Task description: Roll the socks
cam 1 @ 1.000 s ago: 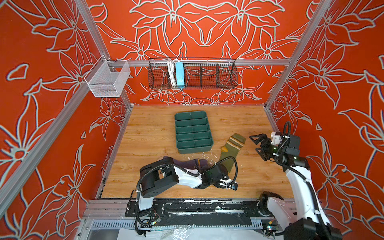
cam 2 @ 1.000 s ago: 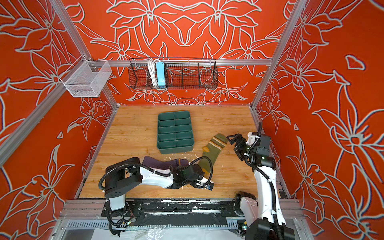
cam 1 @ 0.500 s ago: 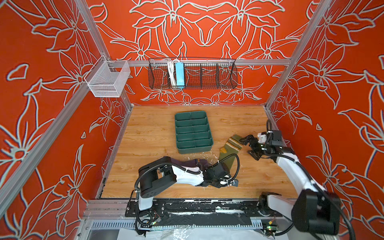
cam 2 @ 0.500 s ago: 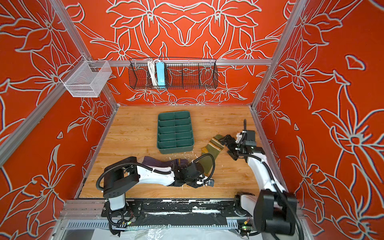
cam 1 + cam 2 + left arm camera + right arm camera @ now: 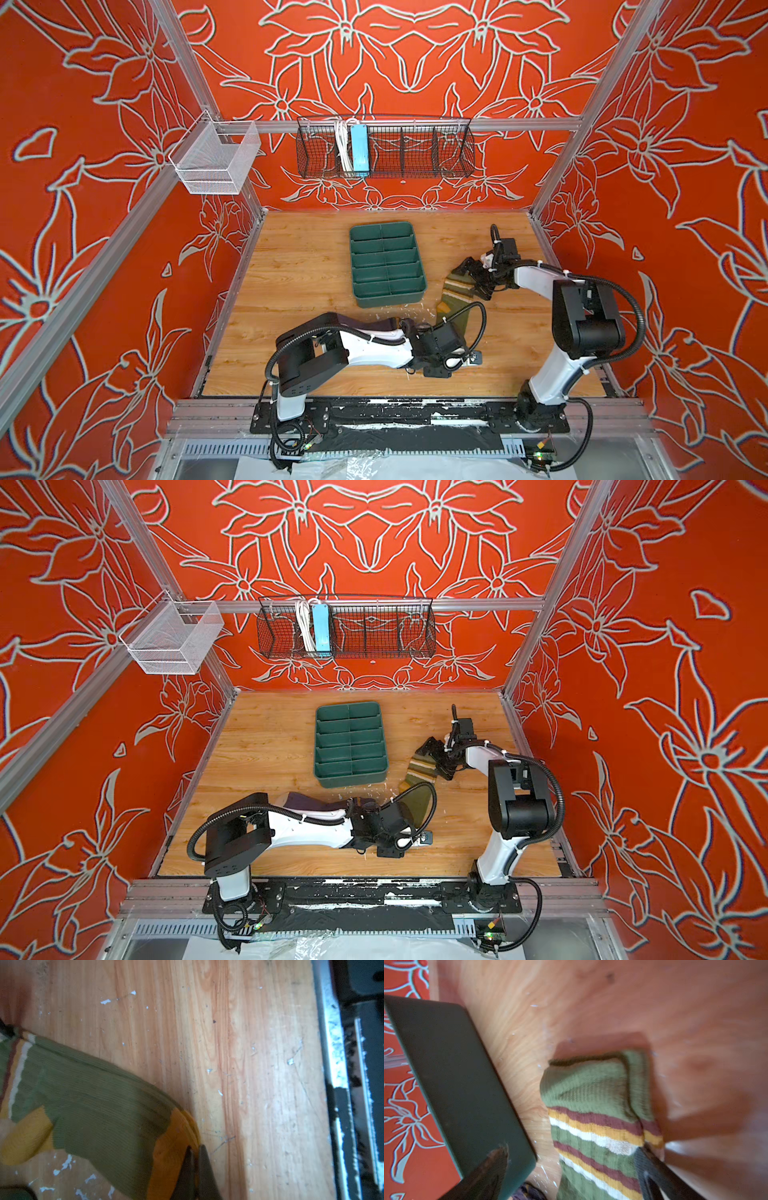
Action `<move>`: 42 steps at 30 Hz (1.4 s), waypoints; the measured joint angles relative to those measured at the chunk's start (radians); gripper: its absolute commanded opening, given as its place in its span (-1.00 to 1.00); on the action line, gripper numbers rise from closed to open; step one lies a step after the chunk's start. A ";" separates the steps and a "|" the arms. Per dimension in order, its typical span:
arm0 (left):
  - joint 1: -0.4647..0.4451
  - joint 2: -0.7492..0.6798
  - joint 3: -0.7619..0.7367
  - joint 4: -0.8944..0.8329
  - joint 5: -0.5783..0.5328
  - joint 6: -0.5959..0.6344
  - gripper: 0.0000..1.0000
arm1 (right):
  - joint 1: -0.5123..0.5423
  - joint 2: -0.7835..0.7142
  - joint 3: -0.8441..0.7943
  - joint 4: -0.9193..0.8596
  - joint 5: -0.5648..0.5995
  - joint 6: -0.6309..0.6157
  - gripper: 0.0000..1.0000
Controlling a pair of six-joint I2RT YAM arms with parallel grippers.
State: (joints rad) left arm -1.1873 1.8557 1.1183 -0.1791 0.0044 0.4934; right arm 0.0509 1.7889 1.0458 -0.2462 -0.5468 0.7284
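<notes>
Firmly nipped in the closed left gripper point(image 5: 195, 1157), mustard toe of ribbed olive sock point(image 5: 93, 1095); right gripper point(image 5: 571, 1150) splayed wide over its striped folded cuff, beside smooth tray point(image 5: 456, 1074); purple sock point(image 5: 347, 322) under left arm point(image 5: 365, 353).

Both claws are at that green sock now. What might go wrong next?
The left gripper is shut on the olive sock at only the edge of its mustard toe, so the sock may slip free when pulled. The right gripper hangs open over the striped cuff with one finger near the green tray; it could nudge it. The purple sock lies partly under the left arm and might get dragged.
</notes>
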 measured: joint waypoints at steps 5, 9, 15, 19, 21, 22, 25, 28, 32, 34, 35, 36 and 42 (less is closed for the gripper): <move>0.000 0.000 0.000 0.005 0.001 -0.069 -0.68 | 0.037 0.045 0.054 0.005 0.001 -0.023 0.96; -0.002 -0.011 -0.007 0.037 -0.014 -0.141 -0.11 | 0.046 0.039 0.061 -0.014 0.027 -0.063 0.96; -0.003 -0.080 0.006 0.084 -0.102 -0.205 0.32 | 0.042 -0.019 0.092 -0.150 0.122 -0.137 0.96; 0.024 -0.151 0.059 0.079 -0.164 -0.277 0.51 | 0.040 -0.090 0.157 -0.212 0.159 -0.182 0.96; 0.077 -0.198 0.105 0.056 -0.196 -0.352 0.57 | 0.040 -0.134 0.182 -0.225 0.174 -0.203 0.96; 0.116 -0.221 0.132 0.036 -0.216 -0.406 0.57 | 0.040 -0.150 0.187 -0.228 0.177 -0.210 0.96; 0.289 -0.276 0.212 -0.047 -0.258 -0.582 0.53 | 0.042 -0.195 0.187 -0.247 0.193 -0.232 0.96; 0.511 -0.294 0.268 -0.144 -0.261 -0.739 0.49 | 0.051 -0.221 0.170 -0.253 0.209 -0.247 0.96; 0.710 -0.270 0.257 -0.258 -0.249 -0.847 0.46 | 0.082 -0.258 0.115 -0.265 0.224 -0.256 0.96; 0.754 -0.241 0.238 -0.298 -0.233 -0.872 0.45 | 0.100 -0.269 0.094 -0.266 0.225 -0.256 0.96; 0.770 -0.222 0.225 -0.314 -0.221 -0.881 0.45 | 0.109 -0.272 0.084 -0.265 0.225 -0.256 0.96; 0.782 -0.201 0.209 -0.326 -0.210 -0.888 0.45 | 0.118 -0.274 0.074 -0.264 0.225 -0.255 0.96; 0.814 -0.117 0.106 -0.362 -0.166 -0.917 0.34 | 0.159 -0.270 0.050 -0.248 0.225 -0.253 0.96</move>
State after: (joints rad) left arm -0.3737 1.7382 1.2247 -0.5415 -0.1612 -0.4232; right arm 0.2104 1.5185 1.0962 -0.4938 -0.3218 0.4751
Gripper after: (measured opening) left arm 0.695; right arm 0.980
